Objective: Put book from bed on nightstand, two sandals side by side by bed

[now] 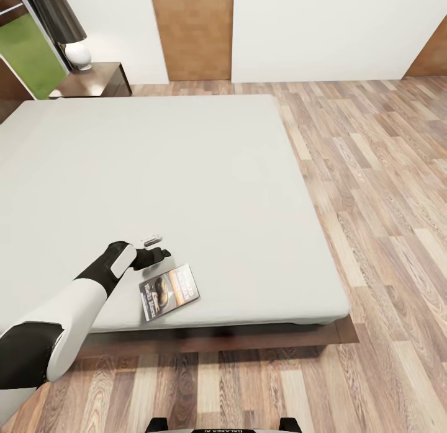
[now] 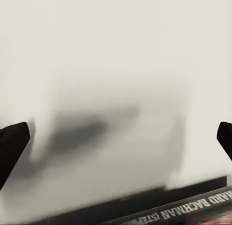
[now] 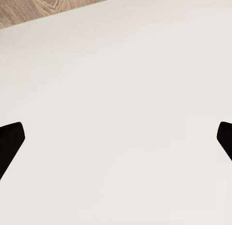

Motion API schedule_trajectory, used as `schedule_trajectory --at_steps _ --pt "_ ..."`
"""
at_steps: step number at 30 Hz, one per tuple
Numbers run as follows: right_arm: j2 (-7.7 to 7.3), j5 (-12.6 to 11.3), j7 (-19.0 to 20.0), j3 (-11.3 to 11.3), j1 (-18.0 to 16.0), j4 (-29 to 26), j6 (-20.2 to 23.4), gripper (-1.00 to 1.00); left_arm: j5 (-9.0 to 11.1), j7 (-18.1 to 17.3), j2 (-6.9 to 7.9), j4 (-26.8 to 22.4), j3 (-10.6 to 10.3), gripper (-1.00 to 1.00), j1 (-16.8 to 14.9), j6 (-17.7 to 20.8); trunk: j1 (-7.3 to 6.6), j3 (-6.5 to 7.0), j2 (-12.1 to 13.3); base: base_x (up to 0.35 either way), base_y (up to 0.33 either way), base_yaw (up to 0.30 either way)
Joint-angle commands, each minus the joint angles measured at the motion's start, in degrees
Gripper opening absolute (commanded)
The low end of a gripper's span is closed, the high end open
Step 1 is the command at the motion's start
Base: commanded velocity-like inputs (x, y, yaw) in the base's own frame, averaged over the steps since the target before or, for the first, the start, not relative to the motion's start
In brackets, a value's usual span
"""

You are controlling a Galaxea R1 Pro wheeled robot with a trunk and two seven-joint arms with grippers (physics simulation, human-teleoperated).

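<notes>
One book [image 1: 169,291] lay flat near the foot edge of the one bed [image 1: 186,172], just beside the left gripper [image 1: 162,254] and outside its jaws. Those jaws stood wide apart over the grey mattress, gripping nothing. The right gripper [image 3: 116,138] was spread wide too, empty, over a pale surface. One nightstand [image 1: 93,79] stood well beyond, bearing one lamp [image 1: 65,26].
</notes>
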Motion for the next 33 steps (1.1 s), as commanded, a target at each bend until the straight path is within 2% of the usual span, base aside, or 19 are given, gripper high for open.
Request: schedule_trajectory --at_steps 1,22,33 --pt "-0.01 0.61 -0.17 -0.44 -0.02 0.04 0.1 1.0 0.69 0.62 0.07 2.81 -0.47 1.0 0.03 0.29 0.0 -0.03 -0.02 -0.093 0.0 0.0" --pt "-0.01 0.61 -0.17 -0.44 -0.02 0.03 0.1 1.0 0.64 0.62 0.0 2.81 -0.5 1.0 0.03 0.29 0.0 -0.03 -0.02 -0.03 0.0 0.0" --pt "-0.02 0.61 -0.17 -0.44 -0.03 0.01 0.1 1.0 0.61 0.62 -0.25 2.81 -0.51 1.0 0.03 0.29 0.0 -0.03 -0.02 -0.111 -0.035 0.0"
